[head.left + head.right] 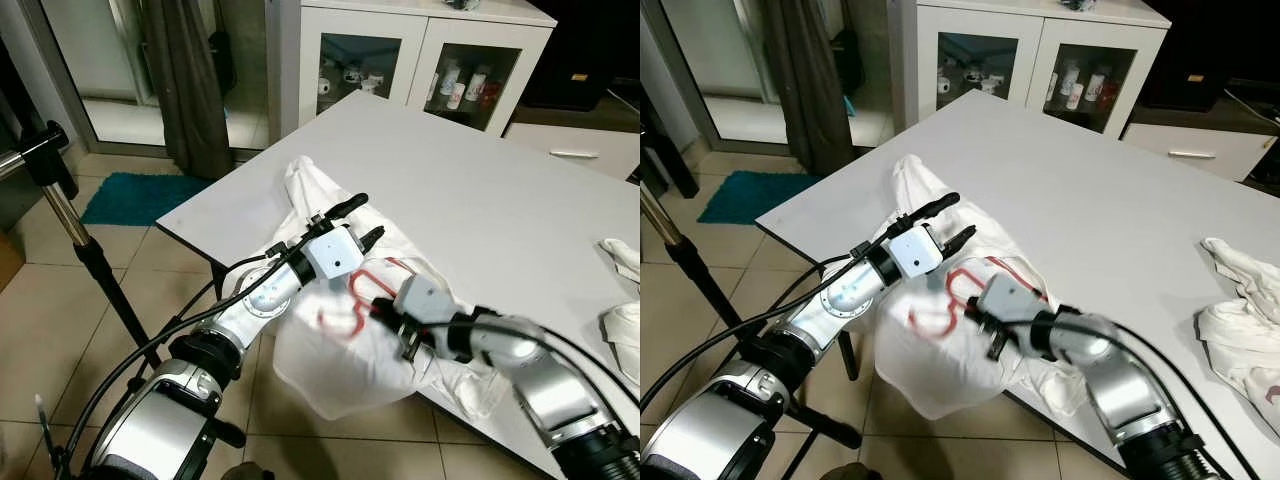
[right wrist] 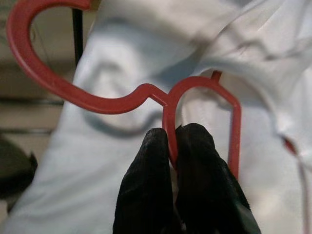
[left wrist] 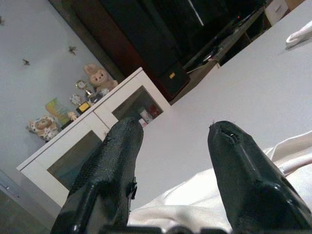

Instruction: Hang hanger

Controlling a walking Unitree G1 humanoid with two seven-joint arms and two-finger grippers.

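Note:
A red plastic hanger (image 1: 352,291) lies inside a white garment (image 1: 330,375) that droops over the near edge of the white table (image 1: 480,170). Its hook (image 2: 44,78) sticks out past the cloth. My right gripper (image 2: 171,136) is shut on the thin red loop at the hanger's neck, seen from the head at the table edge (image 1: 385,312). Just left of the hanger, my left gripper (image 1: 362,220) hovers above the garment with its fingers open and nothing between them (image 3: 175,131).
A clothes rack pole (image 1: 60,205) stands on the tiled floor at the left. More white clothes (image 1: 625,330) lie at the table's right edge. Behind the table are a white glass-door cabinet (image 1: 420,50), a dark curtain (image 1: 190,80) and a teal rug (image 1: 125,195).

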